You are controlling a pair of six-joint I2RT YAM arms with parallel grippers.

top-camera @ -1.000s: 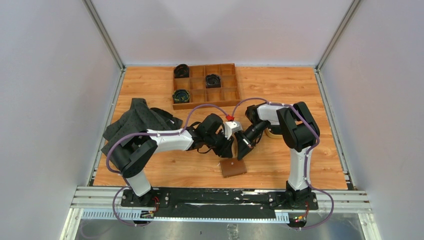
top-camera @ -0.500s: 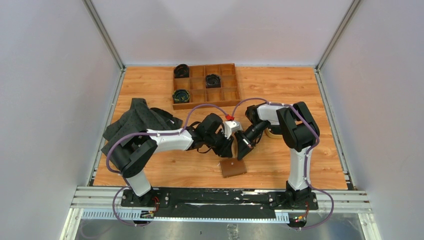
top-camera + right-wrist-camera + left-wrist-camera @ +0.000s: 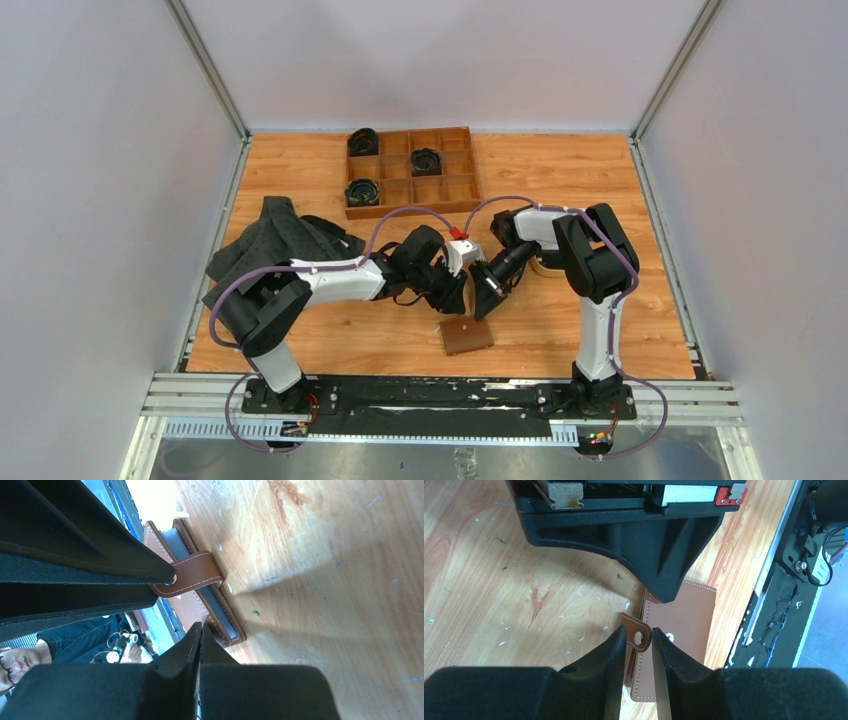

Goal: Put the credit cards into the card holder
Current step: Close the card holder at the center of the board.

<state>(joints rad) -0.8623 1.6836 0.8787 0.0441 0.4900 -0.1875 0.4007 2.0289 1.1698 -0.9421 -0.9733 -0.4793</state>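
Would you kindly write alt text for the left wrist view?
The left gripper has its jaws part open around the snap strap of a brown wallet lying on a wooden table. The shut right gripper points down over the wallet.

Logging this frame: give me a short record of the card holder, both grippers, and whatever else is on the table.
card holder: closed, flat on the table, near the front edge
snap tab: off its stud, between the left jaws
left gripper: jaws part open around the snap tab
right gripper: jaws shut, empty, tips by the holder's edge
credit cards: none loose in view
elsewhere: compartment tray at the back, dark cloth on the left
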